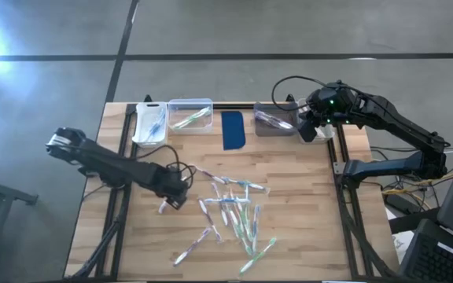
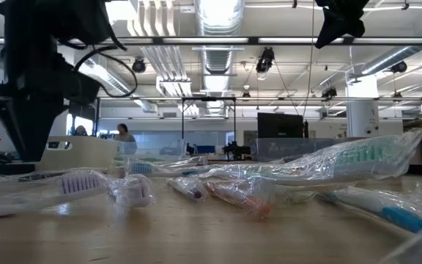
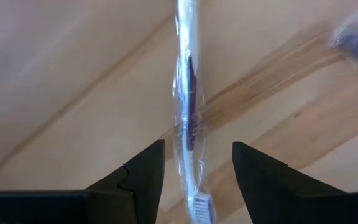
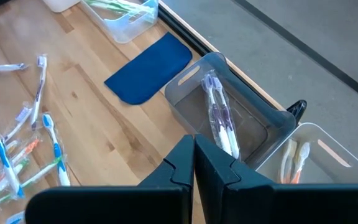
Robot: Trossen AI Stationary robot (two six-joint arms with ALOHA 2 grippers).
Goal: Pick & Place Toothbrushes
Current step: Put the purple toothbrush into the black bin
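Wooden boards make up the table top [image 1: 305,236], seen from above. A pile of wrapped toothbrushes [image 1: 234,212] lies in the middle, on the near side. The left gripper [image 1: 166,206] is low over the table, just left of the pile, above one toothbrush [image 1: 163,207] that lies apart. Along the far edge stand a white bin [image 1: 149,126], a clear bin [image 1: 190,115], a blue pad [image 1: 233,130] and a grey bin [image 1: 274,119]. The right gripper [image 1: 307,130] hangs just right of the grey bin.

From table height, the toothbrushes [image 2: 299,172] lie in crinkly clear wrappers, and the left arm [image 2: 31,88] comes down on the left.

The left wrist camera shows the two fingers [image 3: 143,177] spread apart, with the white and purple toothbrush [image 3: 188,124] lying on the wood between them. Whether they touch it is not clear.

The right wrist camera shows its fingers [image 4: 180,163] pressed together, holding nothing, above the grey bin [image 4: 275,118], which has purple toothbrushes [image 4: 219,118] inside.
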